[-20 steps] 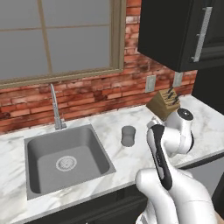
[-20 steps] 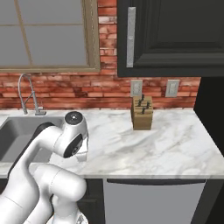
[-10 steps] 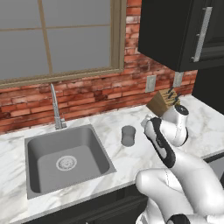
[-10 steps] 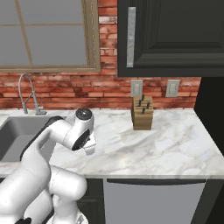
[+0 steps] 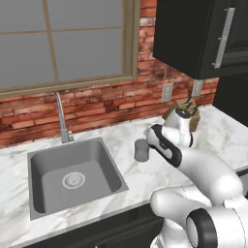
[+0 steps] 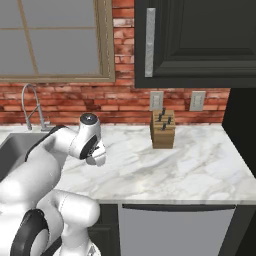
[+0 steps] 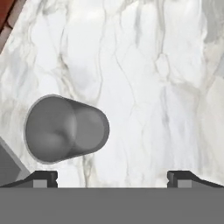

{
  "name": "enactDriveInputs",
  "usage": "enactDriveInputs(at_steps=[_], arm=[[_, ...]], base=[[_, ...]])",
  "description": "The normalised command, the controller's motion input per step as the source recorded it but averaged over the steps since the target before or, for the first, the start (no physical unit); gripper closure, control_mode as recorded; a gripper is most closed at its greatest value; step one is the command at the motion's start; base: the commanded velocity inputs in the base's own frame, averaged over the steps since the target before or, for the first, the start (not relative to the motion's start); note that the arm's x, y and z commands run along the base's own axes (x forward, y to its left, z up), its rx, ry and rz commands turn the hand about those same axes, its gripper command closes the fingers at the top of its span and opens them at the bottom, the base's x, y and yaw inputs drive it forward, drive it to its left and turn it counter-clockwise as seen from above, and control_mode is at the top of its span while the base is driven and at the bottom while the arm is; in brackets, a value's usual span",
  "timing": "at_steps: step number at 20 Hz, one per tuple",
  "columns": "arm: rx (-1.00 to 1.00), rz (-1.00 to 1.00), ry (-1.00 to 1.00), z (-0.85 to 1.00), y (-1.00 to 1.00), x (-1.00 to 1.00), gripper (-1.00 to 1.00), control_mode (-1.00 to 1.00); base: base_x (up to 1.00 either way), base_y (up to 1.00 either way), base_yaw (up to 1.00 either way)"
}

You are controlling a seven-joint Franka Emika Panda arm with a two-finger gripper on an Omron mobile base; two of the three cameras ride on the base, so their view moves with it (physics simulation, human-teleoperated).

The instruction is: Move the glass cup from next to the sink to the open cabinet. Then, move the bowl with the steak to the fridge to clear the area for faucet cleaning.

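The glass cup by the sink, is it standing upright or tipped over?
Upright. In the left base view the glass cup stands on the counter right of the sink, and the hand view looks down into its open mouth.

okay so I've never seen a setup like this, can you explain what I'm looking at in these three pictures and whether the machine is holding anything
It is a rendered kitchen with a white robot arm. Two pictures come from cameras on its base, behind it to the left and right; the third looks down from its hand. On the marble counter stand a glass cup beside the sink, a faucet behind the basin, and a knife block by the wall. A black cabinet hangs above. The end effector is open, holding nothing; the cup sits ahead, off toward one fingertip.
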Motion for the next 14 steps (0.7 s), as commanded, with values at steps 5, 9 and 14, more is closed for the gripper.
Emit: enactDriveInputs(at_steps=[5,9,14], arm=[[-0.09,0.01,0.00,-0.02,0.07,0.36,-1.00,-1.00],[-0.04,0.02,0.00,-0.17,0.00,0.38,-1.00,-1.00],[0.00,0.07,0.01,-0.12,0.00,0.41,-1.00,-1.00]], base=[[0.00,0.00,0.00],[0.00,0.00,0.00],[0.00,0.00,0.00]])
